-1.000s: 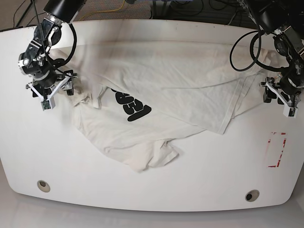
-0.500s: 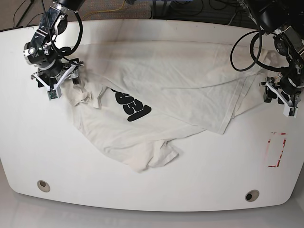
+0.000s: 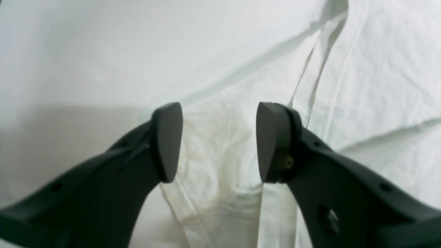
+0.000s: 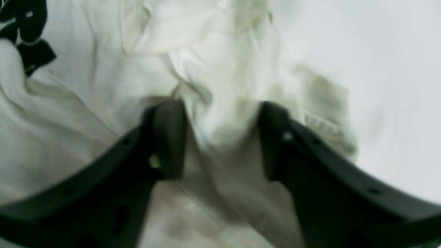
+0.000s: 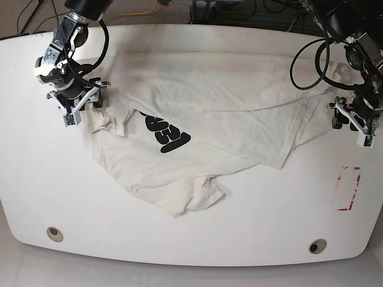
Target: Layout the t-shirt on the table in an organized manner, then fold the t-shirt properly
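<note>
The white t-shirt (image 5: 209, 119) lies crumpled across the table (image 5: 179, 239), partly folded over itself, with black lettering (image 5: 164, 133) showing. My right gripper (image 5: 79, 106) sits at the shirt's left edge. In the right wrist view its jaws stand apart, open, around a bunched ridge of cloth (image 4: 220, 113), with the lettering (image 4: 24, 38) at the upper left. My left gripper (image 5: 353, 122) hovers at the shirt's right edge. Seen from the left wrist, it (image 3: 218, 141) is open above a hemmed edge of the fabric (image 3: 379, 86), holding nothing.
A red tape rectangle (image 5: 349, 188) marks the table's right side. Two grey grommet holes (image 5: 54, 233) (image 5: 317, 246) sit near the front edge. Black cables loop from both arms, and more cables lie beyond the table's far edge.
My right arm has moved toward the far side and inward, bringing its gripper onto the shirt's left edge. The left arm and the shirt have stayed put.
</note>
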Controlling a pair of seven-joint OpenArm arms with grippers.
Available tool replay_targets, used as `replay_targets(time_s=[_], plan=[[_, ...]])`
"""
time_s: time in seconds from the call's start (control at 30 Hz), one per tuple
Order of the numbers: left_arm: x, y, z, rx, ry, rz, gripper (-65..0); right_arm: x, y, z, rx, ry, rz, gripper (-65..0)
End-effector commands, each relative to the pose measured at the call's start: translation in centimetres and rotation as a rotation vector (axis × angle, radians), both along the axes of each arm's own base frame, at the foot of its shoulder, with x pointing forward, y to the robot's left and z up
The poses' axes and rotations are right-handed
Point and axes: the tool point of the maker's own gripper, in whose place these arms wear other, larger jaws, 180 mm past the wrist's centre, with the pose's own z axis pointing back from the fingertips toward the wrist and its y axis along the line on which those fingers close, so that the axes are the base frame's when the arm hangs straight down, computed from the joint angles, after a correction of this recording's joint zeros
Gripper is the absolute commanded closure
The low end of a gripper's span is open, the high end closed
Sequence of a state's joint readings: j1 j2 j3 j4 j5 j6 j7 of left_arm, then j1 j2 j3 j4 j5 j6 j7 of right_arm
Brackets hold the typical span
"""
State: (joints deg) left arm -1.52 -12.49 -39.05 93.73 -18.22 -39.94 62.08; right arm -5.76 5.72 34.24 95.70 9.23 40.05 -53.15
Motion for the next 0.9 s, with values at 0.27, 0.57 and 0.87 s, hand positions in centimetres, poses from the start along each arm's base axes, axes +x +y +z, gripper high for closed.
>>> replay_targets(time_s=[0.27, 0.57, 0.87], plan=[[0.7, 0.5, 1.4, 0.015, -0.044, -0.004, -31.9, 1.3, -0.7, 4.1, -0.082, -0.101, 0.017, -0.5], [0.8, 0.4, 1.4, 0.014, -0.047, -0.005, -31.9, 1.0, -0.8, 6.0, -0.14, -0.111, 0.029, -0.2], [3.2, -1.7, 2.4, -0.042, -0.111, -0.009, -32.4, -0.1, -0.8, 6.7, -0.177, -0.102, 0.038, -0.2]])
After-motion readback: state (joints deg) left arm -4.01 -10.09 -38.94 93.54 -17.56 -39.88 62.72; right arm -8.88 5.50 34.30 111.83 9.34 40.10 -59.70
